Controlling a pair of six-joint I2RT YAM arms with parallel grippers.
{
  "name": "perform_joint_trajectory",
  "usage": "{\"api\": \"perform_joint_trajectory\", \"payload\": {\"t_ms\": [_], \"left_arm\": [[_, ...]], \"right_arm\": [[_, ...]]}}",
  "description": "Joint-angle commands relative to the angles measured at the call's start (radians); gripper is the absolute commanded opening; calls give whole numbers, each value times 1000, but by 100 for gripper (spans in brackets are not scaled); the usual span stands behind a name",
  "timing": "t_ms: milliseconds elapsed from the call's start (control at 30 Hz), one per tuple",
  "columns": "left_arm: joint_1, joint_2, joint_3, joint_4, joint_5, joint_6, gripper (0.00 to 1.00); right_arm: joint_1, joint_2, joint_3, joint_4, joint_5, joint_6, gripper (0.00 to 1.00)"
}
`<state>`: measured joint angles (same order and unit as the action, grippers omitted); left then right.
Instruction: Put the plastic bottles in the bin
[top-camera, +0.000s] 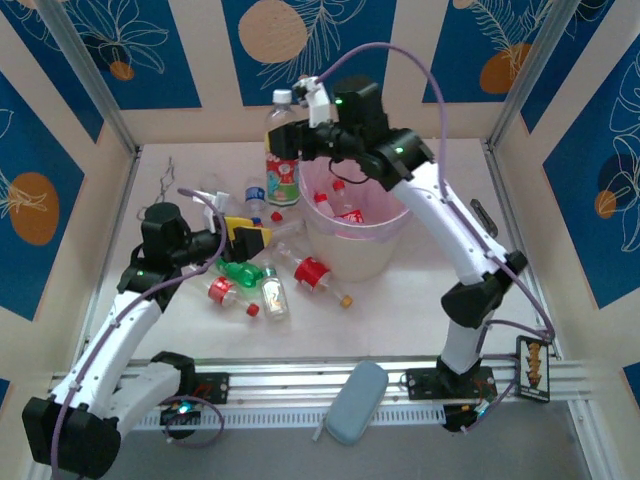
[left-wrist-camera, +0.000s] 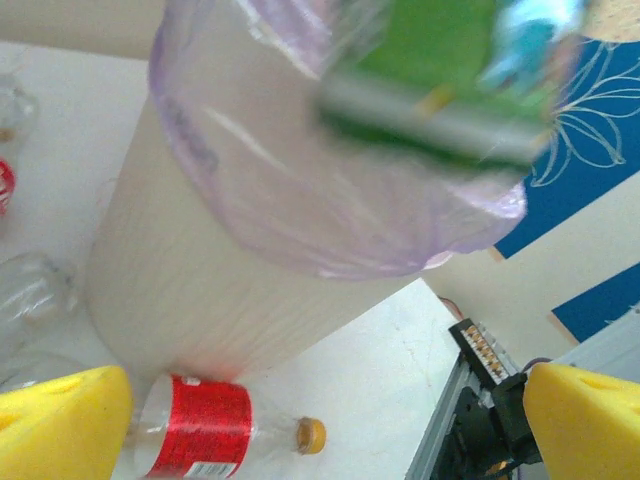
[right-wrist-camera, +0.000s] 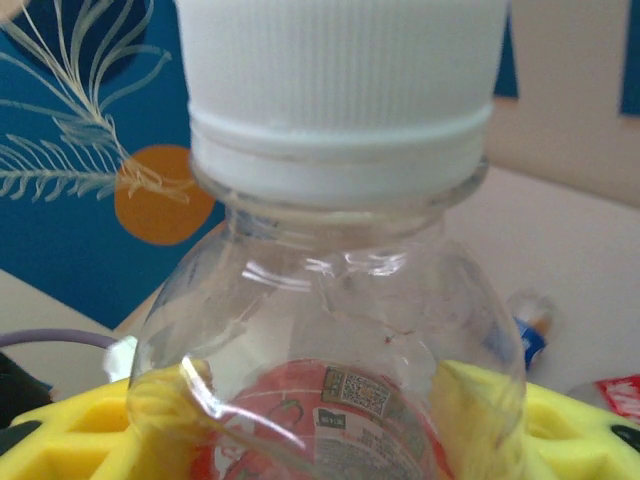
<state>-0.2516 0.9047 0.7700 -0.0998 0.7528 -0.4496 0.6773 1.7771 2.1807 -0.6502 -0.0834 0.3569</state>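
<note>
R claw (top-camera: 290, 138) clamped on big white-cap bottle (top-camera: 282, 175), upright, just behind-left of bin (top-camera: 385, 255). Wrist cam: yellow pads (right-wrist-camera: 80, 430) press both sides of its shoulder. L claw (top-camera: 243, 236) wide apart, nothing btwn its fingers (left-wrist-camera: 60, 425), well above tabletop, just left of bin. Blurred green bottle (left-wrist-camera: 440, 70) at bin's rim. Red-label bottle (left-wrist-camera: 200, 435) lies on tabletop (left-wrist-camera: 370, 370) at bin's foot. Few red-cap bottles (top-camera: 345, 212) inside bin; other loose bottles (top-camera: 222, 290) on tabletop to its left.

We log this as a robotics lab test cell: white table (top-camera: 400, 320) walled on three sides by blue-and-cream printed panels (top-camera: 150, 50); aluminium rail (top-camera: 300, 378) along the table's near edge carries left arm (top-camera: 115, 335) and right arm (top-camera: 450, 225).
</note>
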Motion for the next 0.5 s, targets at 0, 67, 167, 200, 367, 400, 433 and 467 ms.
{"api": "perform_joint_trajectory", "payload": {"t_ms": [0, 67, 167, 200, 367, 400, 433, 467], "left_arm": [[-2, 9, -8, -94, -86, 44, 100], [1, 25, -6, -128, -149, 46, 100], [9, 70, 22, -240, -284, 30, 100], [17, 94, 41, -298, -329, 19, 100], [25, 174, 132, -561, -559, -38, 100], [25, 164, 131, -573, -580, -47, 100], [23, 150, 125, -576, -598, -54, 100], [24, 138, 121, -579, -612, -57, 100]], "right_arm": [[-37, -100, -54, -25, 45, -40, 49], [-74, -146, -113, -44, 55, -44, 49], [-140, -205, -200, -77, 52, -59, 49], [-160, -217, -221, -97, 52, -69, 49], [-206, -228, -266, -240, 115, -144, 49], [-208, -227, -276, -259, 144, -163, 49], [-208, -227, -287, -274, 161, -181, 49], [-208, -227, -299, -283, 172, -194, 49]]}}
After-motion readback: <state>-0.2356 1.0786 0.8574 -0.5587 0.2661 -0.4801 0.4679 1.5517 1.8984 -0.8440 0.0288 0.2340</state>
